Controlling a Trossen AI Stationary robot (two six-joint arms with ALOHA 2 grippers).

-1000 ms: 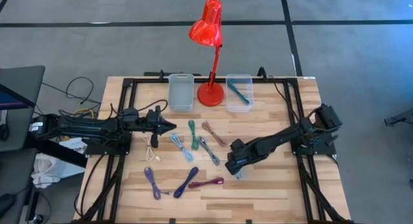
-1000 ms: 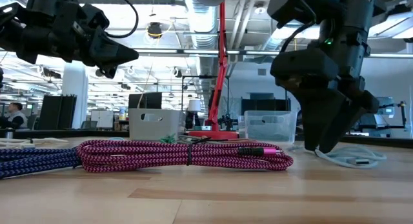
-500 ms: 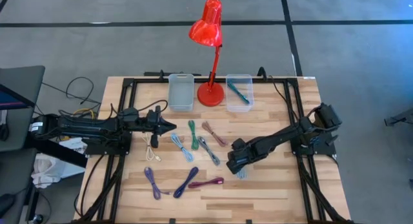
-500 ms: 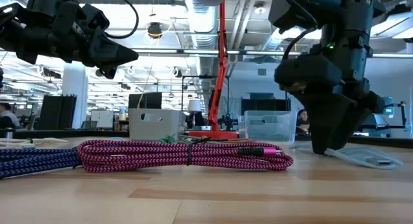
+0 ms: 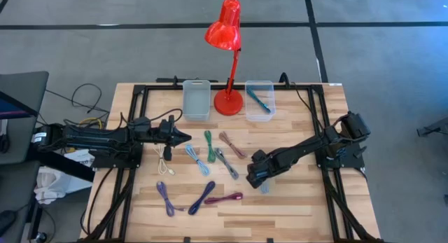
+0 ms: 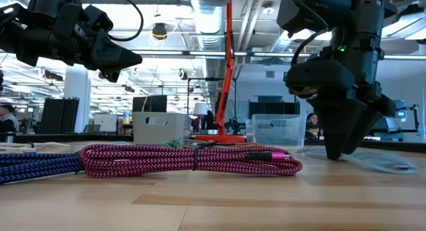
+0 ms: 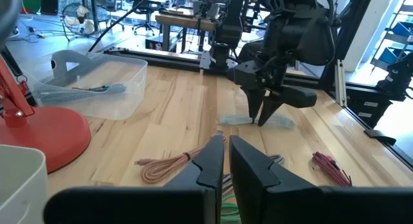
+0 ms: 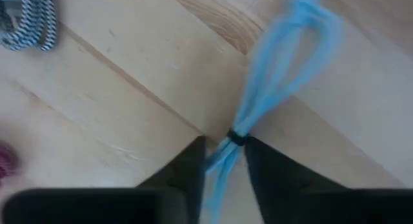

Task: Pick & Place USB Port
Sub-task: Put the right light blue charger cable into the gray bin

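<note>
**Gripper over the light-blue cable**

Your right arm reaches in from the right edge of the table [image 5: 294, 208], stretched low and angled toward the middle, with its wrist tipped steeply down. The right gripper [image 5: 256, 178] stands almost upright over the light-blue cable [image 8: 271, 88], its tips at the wood. In the right wrist view its two fingers [image 8: 184, 169] sit narrow on either side of the bundle, right at the dark tie that binds it; you cannot tell whether they already pinch the cable or only flank it. The cable lies flat on the table near its front right part, just beside the gripper's tips, and shows as a pale strip in the low view [image 6: 376, 161].

Your left arm lies stretched out level from the left edge, held above the table. The left gripper [image 5: 183, 136] points toward the centre with its fingers pressed together and nothing between them.

The magenta cable [image 6: 193, 161] lies coiled near the front edge. The red lamp [image 5: 225, 57] stands at the back between two clear bins [image 5: 260, 100].

No readable brand, label or writing appears on any of these things.
</note>
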